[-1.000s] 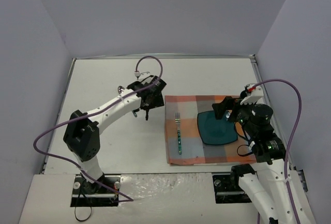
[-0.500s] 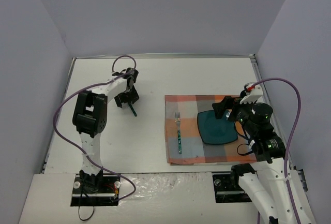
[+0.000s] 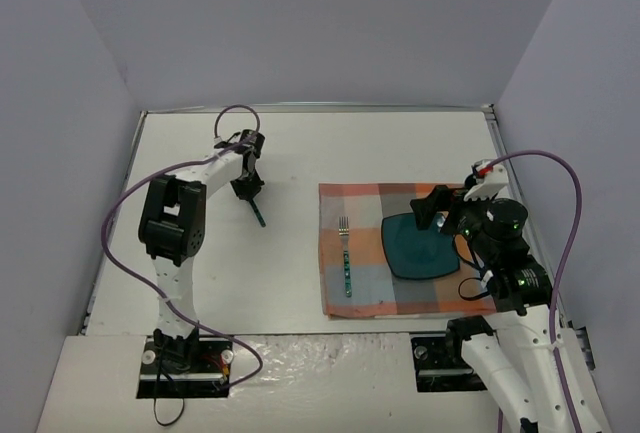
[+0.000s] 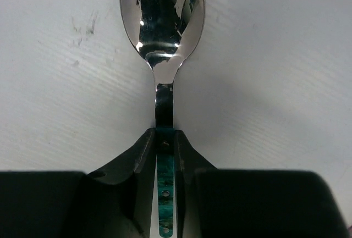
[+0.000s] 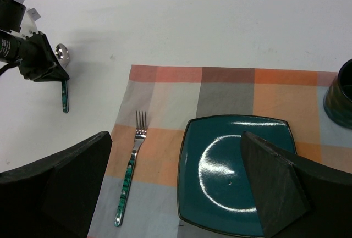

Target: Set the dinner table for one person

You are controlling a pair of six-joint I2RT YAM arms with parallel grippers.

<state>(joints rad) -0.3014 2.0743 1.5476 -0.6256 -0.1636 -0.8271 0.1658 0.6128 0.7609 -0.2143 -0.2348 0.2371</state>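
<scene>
Dinner table (image 3: 400, 148), scuffed white between grey walls (image 3: 320, 33); left hand (image 4: 165, 139) clamps spoon (image 4: 162, 23), right hand (image 5: 175, 155) spread.

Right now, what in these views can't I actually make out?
Spoon: in the top view its bowl is hidden under the left pincer; the left wrist view cuts the handle at the bottom edge.
Dark cup: the right wrist view's right edge cuts it; the right arm hides it from the top view.
Plate: its near right corner sits behind a finger of the right pincer, right wrist view.
</scene>
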